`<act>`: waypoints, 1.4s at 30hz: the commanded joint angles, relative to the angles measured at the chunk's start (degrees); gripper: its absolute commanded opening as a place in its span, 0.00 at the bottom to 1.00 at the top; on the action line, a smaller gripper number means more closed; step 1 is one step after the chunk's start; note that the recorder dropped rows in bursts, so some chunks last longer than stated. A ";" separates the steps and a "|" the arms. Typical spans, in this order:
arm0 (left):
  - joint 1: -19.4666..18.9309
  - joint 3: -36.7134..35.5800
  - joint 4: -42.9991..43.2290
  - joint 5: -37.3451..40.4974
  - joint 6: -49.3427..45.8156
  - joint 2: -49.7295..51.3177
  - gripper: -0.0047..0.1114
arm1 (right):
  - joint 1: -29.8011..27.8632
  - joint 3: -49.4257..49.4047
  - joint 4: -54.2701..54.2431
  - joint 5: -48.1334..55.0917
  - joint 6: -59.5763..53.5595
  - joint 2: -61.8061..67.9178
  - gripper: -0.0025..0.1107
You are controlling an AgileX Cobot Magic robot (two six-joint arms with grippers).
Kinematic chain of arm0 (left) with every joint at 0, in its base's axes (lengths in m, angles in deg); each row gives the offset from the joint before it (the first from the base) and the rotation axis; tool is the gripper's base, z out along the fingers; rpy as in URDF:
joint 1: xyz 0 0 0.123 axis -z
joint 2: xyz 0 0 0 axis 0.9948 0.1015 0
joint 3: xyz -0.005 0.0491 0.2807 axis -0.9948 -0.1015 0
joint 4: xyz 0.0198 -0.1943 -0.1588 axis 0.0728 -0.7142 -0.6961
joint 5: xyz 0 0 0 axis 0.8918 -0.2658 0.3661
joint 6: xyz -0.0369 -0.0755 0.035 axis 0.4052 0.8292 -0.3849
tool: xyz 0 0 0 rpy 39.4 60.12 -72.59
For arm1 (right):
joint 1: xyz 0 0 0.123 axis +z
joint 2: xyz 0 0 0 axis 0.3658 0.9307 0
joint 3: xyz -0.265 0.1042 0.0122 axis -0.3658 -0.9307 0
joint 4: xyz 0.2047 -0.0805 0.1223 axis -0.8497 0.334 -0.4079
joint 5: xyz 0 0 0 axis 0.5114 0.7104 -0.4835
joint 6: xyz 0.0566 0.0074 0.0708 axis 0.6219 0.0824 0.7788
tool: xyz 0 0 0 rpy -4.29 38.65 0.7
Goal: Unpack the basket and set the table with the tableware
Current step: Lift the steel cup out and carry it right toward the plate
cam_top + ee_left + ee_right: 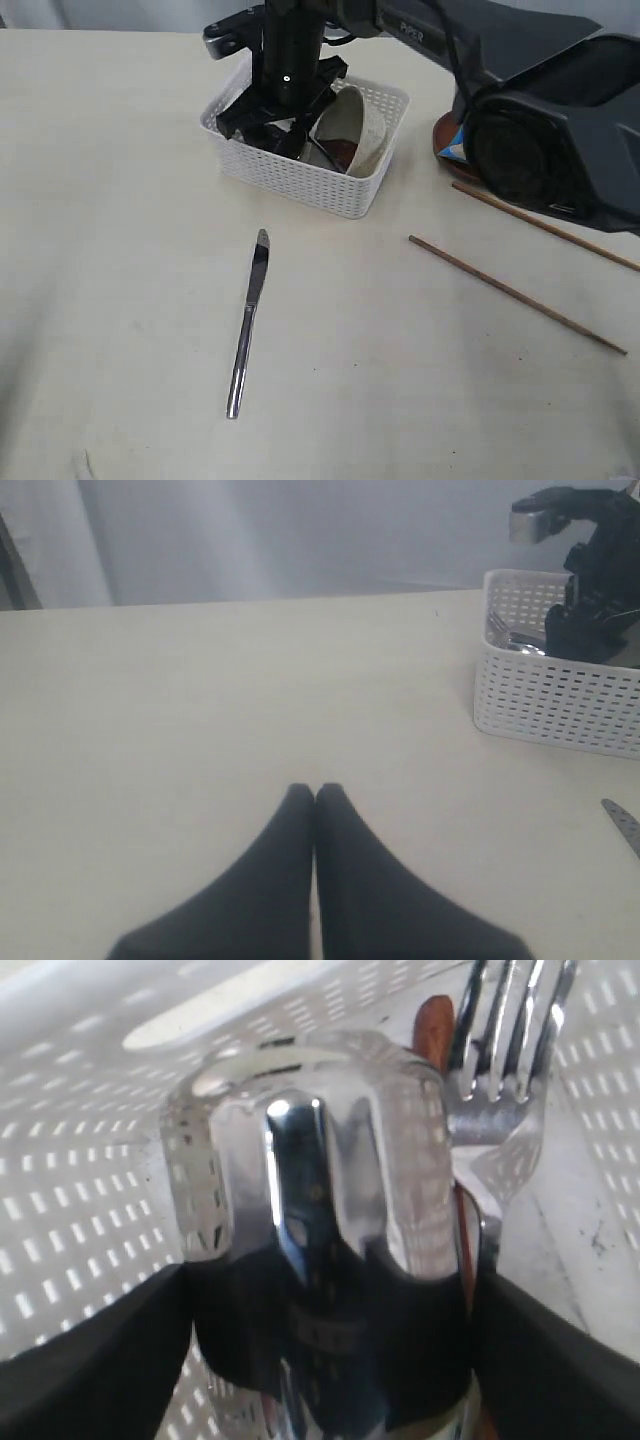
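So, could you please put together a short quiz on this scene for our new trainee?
1. True or false: the knife lies on the table, outside the basket.
2. How many chopsticks lie on the table?
3. The right gripper has its jaws around which: A knife, B steel cup, C chopsticks?
Key: 1 true; 2 two; 3 B.
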 commanded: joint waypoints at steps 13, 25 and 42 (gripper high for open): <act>0.43 -0.11 0.08 -0.18 -0.04 -0.21 0.04 | 0.22 3.36 3.05 0.90 -0.94 -2.97 0.02; 0.43 -0.11 0.08 -0.18 -0.04 -0.21 0.04 | 0.12 4.61 6.55 0.90 1.12 -7.49 0.02; 0.43 -0.11 0.08 -0.18 -0.04 -0.21 0.04 | -0.18 4.37 11.26 0.90 6.37 -16.83 0.02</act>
